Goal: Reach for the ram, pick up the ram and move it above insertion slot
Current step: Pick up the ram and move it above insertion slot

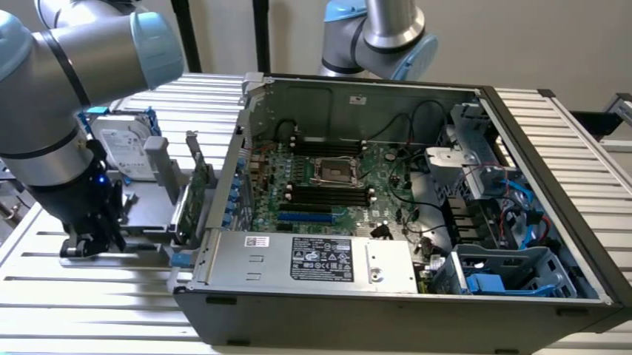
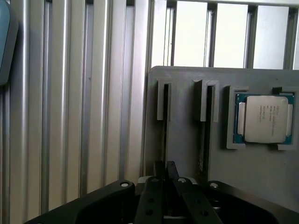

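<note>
End effector point(image 2: 165, 169) hovers over grey tray point(image 2: 187, 121), processor chip point(image 2: 264, 118) seated alongside.

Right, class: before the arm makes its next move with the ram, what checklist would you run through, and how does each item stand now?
1. Gripper closed on the ram: not ok, it is shut on nothing.
2. Ram lifted clear of the grey holder: not ok, it sits in its groove.
3. Black insertion slots free of sticks: ok.
4. Computer case open on top: ok.
5. Processor chip apart from the gripper: ok.
6. Grip centred along the ram: cannot tell.
</note>
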Action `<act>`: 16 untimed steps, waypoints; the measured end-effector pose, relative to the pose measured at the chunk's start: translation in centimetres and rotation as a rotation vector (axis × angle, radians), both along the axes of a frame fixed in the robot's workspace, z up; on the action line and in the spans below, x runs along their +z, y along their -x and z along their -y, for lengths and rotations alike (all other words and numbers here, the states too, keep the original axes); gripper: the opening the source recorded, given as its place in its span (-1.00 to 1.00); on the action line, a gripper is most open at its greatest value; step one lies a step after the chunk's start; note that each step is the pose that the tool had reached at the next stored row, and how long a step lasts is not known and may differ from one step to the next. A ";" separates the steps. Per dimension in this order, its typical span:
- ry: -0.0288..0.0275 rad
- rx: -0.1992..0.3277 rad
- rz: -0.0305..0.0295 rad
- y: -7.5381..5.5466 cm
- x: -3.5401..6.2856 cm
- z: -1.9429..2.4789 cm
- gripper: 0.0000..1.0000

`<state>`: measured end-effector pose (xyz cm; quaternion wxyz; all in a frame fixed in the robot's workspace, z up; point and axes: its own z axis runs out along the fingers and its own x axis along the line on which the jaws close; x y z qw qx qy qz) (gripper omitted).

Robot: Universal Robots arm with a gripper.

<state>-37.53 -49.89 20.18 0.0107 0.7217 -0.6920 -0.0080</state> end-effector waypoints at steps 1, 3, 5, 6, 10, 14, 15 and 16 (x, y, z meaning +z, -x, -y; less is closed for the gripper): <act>0.0001 0.000 -0.0001 0.0 0.16 0.00 -0.73; 0.0000 0.000 0.0000 0.0 0.52 0.00 -0.73; 0.0001 0.000 0.0000 0.0 0.95 0.00 -0.73; 0.0000 0.000 0.0000 0.0 1.24 0.00 -0.73; 0.0001 0.000 -0.0001 0.0 2.89 0.00 -0.73; 0.0000 0.000 0.0000 0.0 4.68 0.00 -0.73; -0.0002 0.001 0.0001 0.0 5.13 0.00 -0.73; -0.0001 0.001 -0.0001 -0.1 5.61 0.01 -0.73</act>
